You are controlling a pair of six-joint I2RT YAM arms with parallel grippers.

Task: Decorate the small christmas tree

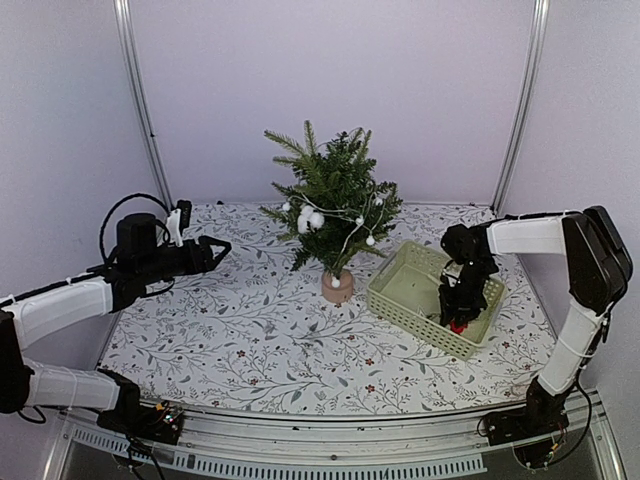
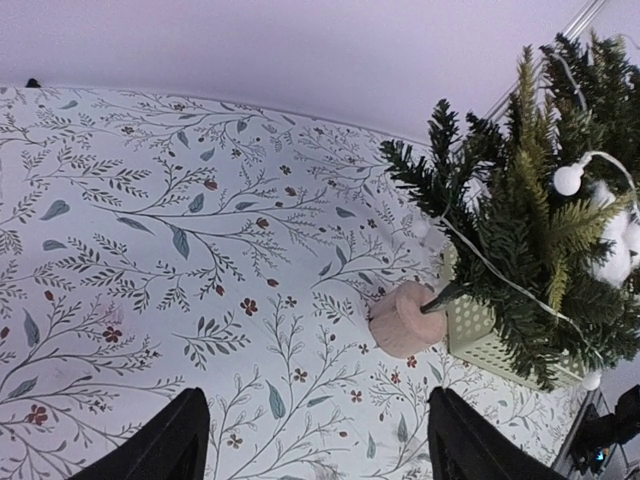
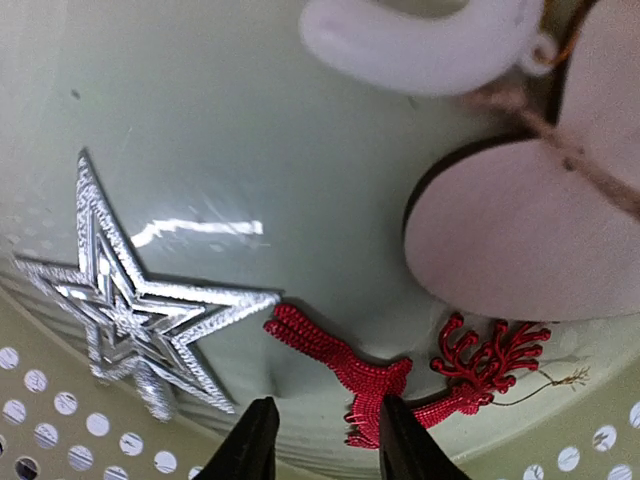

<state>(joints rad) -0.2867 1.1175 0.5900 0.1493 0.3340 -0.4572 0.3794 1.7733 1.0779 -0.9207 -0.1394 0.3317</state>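
The small christmas tree (image 1: 335, 205) stands mid-table on its round tan base (image 1: 338, 287), with a white bead string and white balls (image 1: 310, 215) on its branches. The left wrist view shows the tree (image 2: 540, 230) and its base (image 2: 405, 320) at the right. My left gripper (image 1: 215, 250) hovers open left of the tree, nothing between its fingers (image 2: 170, 445). My right gripper (image 1: 458, 315) is down inside the pale green basket (image 1: 415, 322). Its jaws stand narrowly apart (image 3: 322, 440) over the basket floor. The right fingertip (image 3: 400, 440) overlaps a red reindeer ornament (image 3: 400, 375).
The basket (image 3: 60, 420) also holds a silver star (image 3: 120, 310), a pale heart-shaped piece on twine (image 3: 510, 240) and a white curved ornament (image 3: 420, 40). In the left wrist view the basket (image 2: 480, 335) sits just right of the tree's base. Floral tablecloth (image 1: 250, 340) covers the table.
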